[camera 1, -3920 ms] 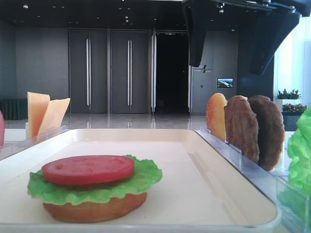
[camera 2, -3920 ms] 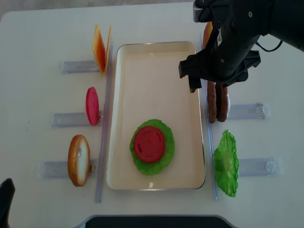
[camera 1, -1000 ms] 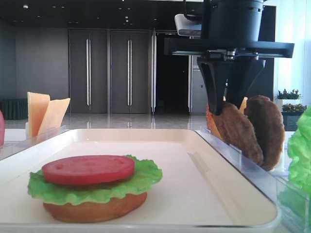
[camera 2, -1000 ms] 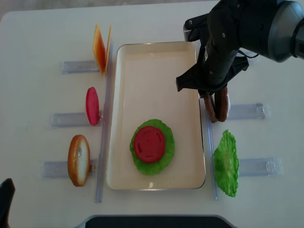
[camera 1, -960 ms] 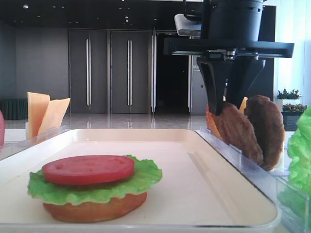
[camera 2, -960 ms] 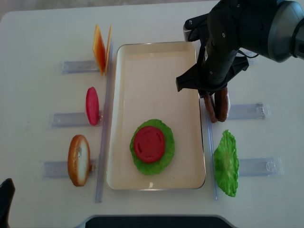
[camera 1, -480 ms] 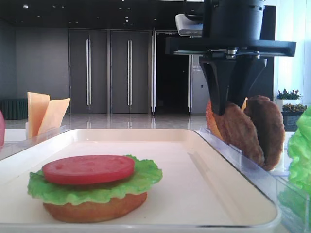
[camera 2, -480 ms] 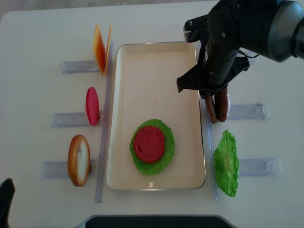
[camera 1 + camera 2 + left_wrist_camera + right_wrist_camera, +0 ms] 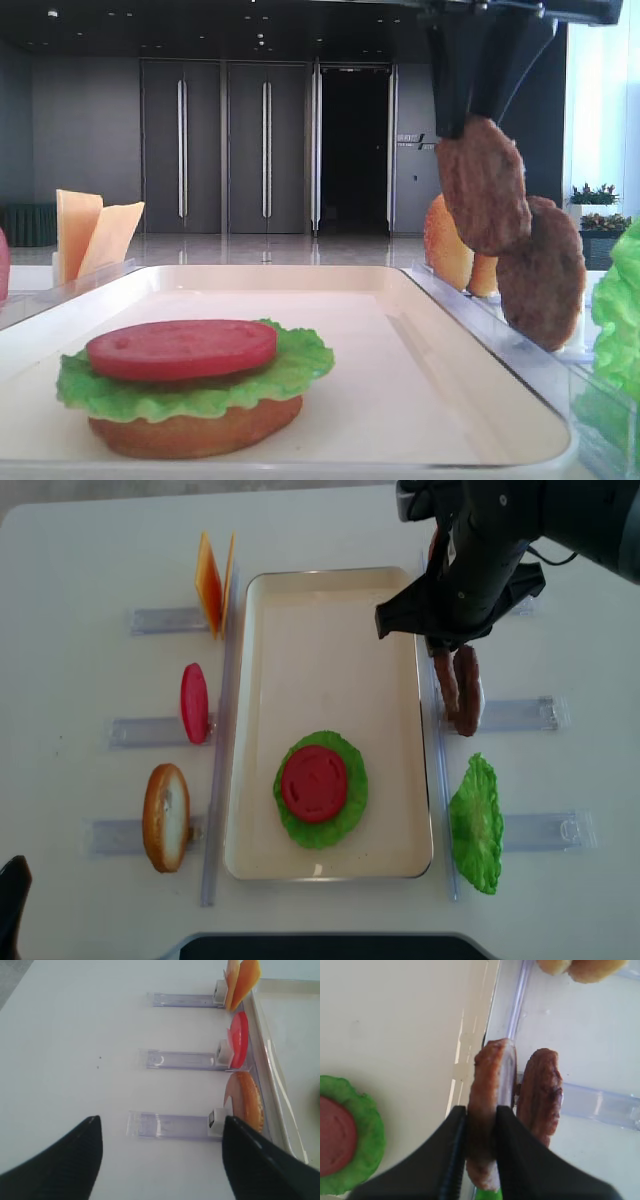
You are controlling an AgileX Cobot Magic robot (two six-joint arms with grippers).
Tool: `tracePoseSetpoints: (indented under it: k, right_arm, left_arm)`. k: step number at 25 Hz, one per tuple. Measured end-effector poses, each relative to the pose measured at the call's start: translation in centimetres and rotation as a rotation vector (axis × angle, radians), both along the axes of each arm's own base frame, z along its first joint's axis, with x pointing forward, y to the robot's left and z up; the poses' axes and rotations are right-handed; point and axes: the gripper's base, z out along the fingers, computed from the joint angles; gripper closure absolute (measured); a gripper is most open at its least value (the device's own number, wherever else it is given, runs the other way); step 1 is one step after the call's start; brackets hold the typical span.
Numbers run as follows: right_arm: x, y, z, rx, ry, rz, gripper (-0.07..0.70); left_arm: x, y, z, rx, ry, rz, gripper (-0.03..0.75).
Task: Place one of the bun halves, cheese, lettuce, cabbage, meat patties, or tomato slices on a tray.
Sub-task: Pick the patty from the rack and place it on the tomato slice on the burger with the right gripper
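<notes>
My right gripper (image 9: 481,1115) is shut on a brown meat patty (image 9: 487,1085), held on edge above the tray's right rim. In the low front view that patty (image 9: 483,185) hangs clear of the rack under the gripper (image 9: 478,125). A second patty (image 9: 467,688) stays upright in its clear rack. On the cream tray (image 9: 320,650) lies a stack: bun half (image 9: 190,430), lettuce (image 9: 346,810), tomato slice (image 9: 314,783). My left gripper (image 9: 161,1122) stands open over the table, left of an upright bun half (image 9: 247,1102).
Clear racks flank the tray. The left ones hold cheese (image 9: 213,580), a tomato slice (image 9: 194,703) and a bun half (image 9: 166,817). On the right stand two bun halves (image 9: 450,240) and a lettuce leaf (image 9: 475,825).
The right gripper has closed on the nearer patty and lifted it up out of its rack. The other patty stays in place. The left arm has not moved.
</notes>
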Motion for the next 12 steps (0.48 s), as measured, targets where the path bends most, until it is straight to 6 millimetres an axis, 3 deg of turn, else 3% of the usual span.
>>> tracePoseSetpoints:
  k: [6,12]
  right_arm:
    - [-0.5,-0.6,3.7,0.003,-0.054,0.002,0.472]
    - [-0.6,-1.1,4.4,-0.033,-0.058,0.002,0.473]
  left_arm:
    - [0.0,0.0,0.0,0.0,0.0,0.0,0.142]
    - [0.0,0.0,0.0,0.0,0.0,0.0,0.142]
